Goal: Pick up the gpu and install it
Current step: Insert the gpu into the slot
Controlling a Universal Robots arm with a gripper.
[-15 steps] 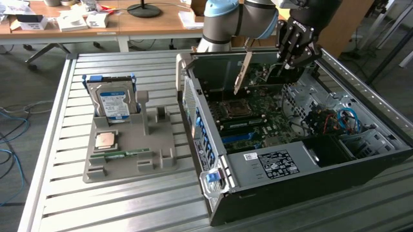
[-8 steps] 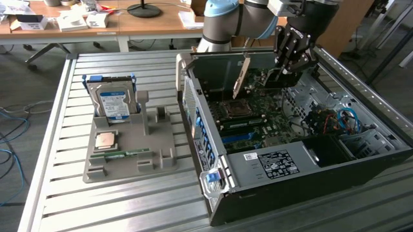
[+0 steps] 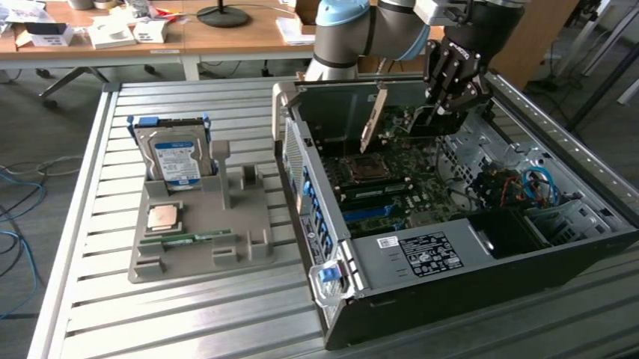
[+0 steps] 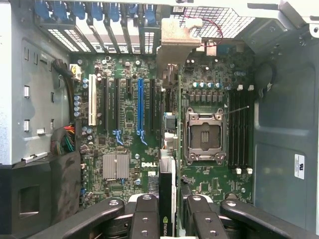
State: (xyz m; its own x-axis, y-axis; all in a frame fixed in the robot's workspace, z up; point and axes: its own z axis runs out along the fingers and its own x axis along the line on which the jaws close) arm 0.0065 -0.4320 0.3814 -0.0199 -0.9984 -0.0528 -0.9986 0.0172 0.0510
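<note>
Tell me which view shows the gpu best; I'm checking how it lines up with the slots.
The wrist view: the gpu runs edge-on from the gripper across the motherboard, between the blue slot and the processor socket. The exterior view gives a thin tan strip inside the case.

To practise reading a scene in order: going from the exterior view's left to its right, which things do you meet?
hard drive → gpu → end effector → blue cables
</note>
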